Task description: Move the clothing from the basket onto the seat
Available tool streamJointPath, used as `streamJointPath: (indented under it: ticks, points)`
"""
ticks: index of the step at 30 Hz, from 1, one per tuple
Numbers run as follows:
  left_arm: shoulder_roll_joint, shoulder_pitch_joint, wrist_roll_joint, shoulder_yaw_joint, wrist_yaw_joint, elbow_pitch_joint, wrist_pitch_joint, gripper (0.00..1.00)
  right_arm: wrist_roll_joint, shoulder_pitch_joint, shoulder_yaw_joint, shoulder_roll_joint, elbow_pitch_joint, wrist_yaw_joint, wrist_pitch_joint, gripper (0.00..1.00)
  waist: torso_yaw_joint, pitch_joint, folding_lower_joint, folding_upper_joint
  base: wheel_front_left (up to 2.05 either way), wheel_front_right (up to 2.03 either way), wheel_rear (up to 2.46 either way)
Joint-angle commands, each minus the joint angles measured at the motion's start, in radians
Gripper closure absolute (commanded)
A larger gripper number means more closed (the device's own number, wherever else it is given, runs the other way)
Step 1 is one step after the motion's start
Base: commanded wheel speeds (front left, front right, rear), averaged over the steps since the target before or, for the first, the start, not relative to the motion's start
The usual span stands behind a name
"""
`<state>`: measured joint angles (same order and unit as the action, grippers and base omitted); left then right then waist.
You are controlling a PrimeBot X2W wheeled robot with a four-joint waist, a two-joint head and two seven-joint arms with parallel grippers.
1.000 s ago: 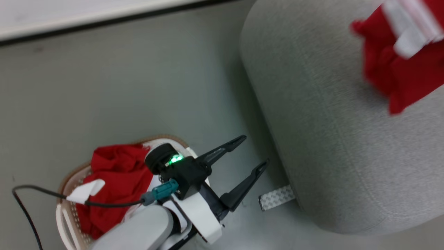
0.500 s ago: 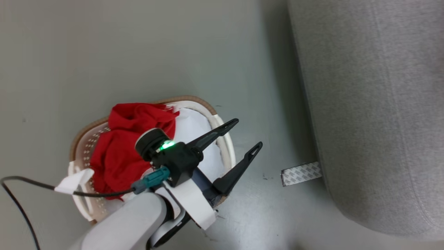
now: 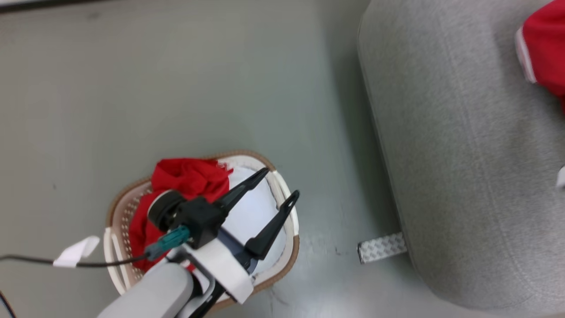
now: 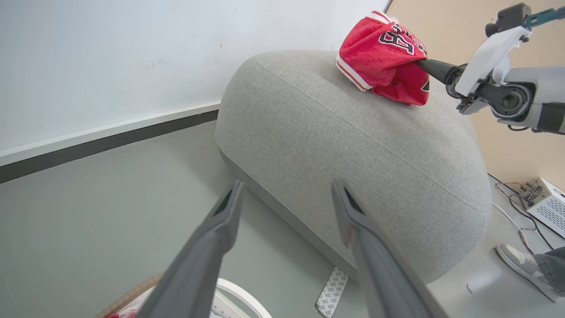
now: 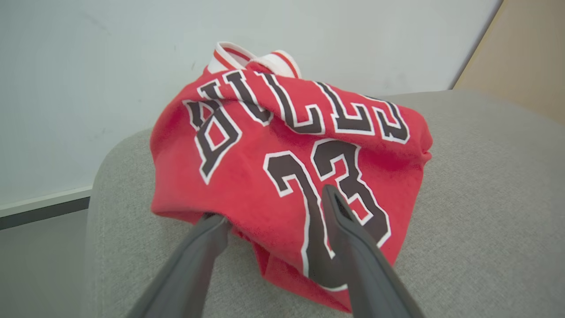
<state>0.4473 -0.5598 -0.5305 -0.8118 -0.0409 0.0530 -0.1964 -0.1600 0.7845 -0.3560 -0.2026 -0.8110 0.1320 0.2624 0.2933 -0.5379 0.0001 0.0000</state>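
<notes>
The cream basket point(image 3: 289, 207) with a brown rim stands on the floor at the lower left. One red garment point(image 3: 190, 176) lies bunched in it beside a white pad point(image 3: 247, 212). My left gripper point(image 3: 280, 181) hangs open above the pad, holding nothing; its wrist view shows its spread fingers point(image 4: 229, 212) pointing at the grey sofa point(image 4: 353, 132). The red "BULLS 23" jersey point(image 5: 291, 150) rests on top of the sofa point(image 5: 476, 198). My right gripper point(image 5: 272, 203) is open, one finger under the jersey's edge and one on top of it.
A strip of patterned tape point(image 3: 382, 247) lies on the floor at the sofa's base. A black cable with a white tag point(image 3: 75, 251) trails left of the basket. A person's shoe point(image 4: 516, 260) and a small white box point(image 4: 547, 203) with wires sit beyond the sofa.
The head camera has swung. Relative to the basket, my left gripper has moved from beside its rim to over the white pad. The jersey, earlier blurred above the sofa, now rests on it.
</notes>
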Motion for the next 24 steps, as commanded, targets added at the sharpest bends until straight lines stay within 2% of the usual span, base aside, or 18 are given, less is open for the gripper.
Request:
streamJointPath:
  ticks: [1, 6, 12, 19, 24]
  points:
    - [0.004, 0.029, -0.019, 0.008, 0.009, 0.008, -0.012, 0.0, 0.004, -0.062, 0.009, 0.011, 0.04, -0.002, 0.003, 0.0, -0.001, 0.067, -0.0001, 0.0, 0.0, 0.0, 0.0]
    - [0.0, 0.125, -0.055, 0.054, 0.052, 0.046, -0.052, 0.0, 0.021, -0.253, 0.098, 0.042, 0.229, -0.002, 0.003, 0.0, -0.022, 0.181, -0.0001, 0.0, 0.0, 0.0, 0.0]
    - [-0.022, 0.263, -0.085, 0.158, 0.088, 0.087, -0.067, 0.0, 0.027, -0.442, 0.184, 0.077, 0.405, -0.002, 0.003, 0.0, -0.07, 0.314, -0.0001, 0.0, 0.0, 0.0, 0.0]
    - [-0.076, 0.438, -0.027, 0.355, 0.092, 0.093, -0.068, 0.0, 0.005, -0.596, 0.265, 0.122, 0.506, -0.002, 0.002, 0.0, -0.132, 0.425, -0.0001, 0.0, 0.0, 0.0, 0.0]
    - [-0.13, 0.579, 0.036, 0.521, 0.078, 0.1, -0.068, 0.0, -0.001, -0.686, 0.33, 0.142, 0.527, -0.002, 0.002, 0.0, -0.148, 0.5, -0.0001, 0.0, 0.0, 0.0, 0.0]
